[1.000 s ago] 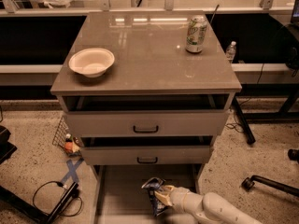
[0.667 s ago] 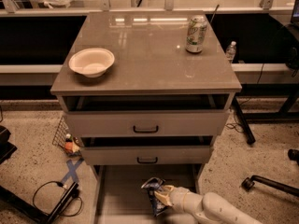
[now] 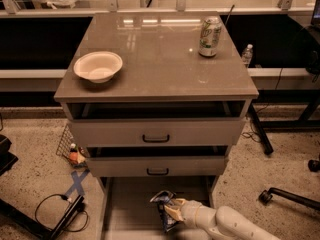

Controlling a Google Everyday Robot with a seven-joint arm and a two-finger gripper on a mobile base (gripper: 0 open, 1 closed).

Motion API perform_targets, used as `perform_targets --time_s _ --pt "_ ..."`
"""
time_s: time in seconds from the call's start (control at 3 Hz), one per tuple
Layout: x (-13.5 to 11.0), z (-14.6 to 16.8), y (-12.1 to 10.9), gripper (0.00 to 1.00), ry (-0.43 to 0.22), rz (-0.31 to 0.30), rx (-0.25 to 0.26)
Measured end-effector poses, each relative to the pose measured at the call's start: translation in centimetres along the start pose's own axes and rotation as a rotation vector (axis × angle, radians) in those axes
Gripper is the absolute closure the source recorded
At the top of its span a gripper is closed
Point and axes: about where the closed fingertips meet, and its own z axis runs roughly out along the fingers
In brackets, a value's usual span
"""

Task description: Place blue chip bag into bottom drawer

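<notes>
The gripper has begun to open since the earlier frame. A white bowl (image 3: 98, 66) sits at upper left. At bottom centre the blue chip bag (image 3: 162, 200) is over the open bottom drawer (image 3: 129, 206), being released by the gripper (image 3: 172, 213) reaching in from lower right. A soda can (image 3: 210, 30) stands at upper right.

Bowl (image 3: 98, 66), soda can (image 3: 210, 36) on cab. top (image 3: 155, 59)

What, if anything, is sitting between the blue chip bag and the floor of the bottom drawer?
Nothing visible. The gripper is releasing the blue chip bag over the right half of the pulled-out bottom drawer, and the grey floor around the bag shows no other object. The spot directly under the bag is hidden.
</notes>
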Motion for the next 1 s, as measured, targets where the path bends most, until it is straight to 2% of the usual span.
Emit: perform_targets --time_s 0.33,0.67,1.0 --pt "-0.02 0.13 0.13 0.13 0.0 0.0 -0.003" --pt "-0.04 0.26 0.26 0.0 -0.001 0.0 -0.006" --pt "-0.04 0.26 0.26 0.0 -0.001 0.0 -0.006"
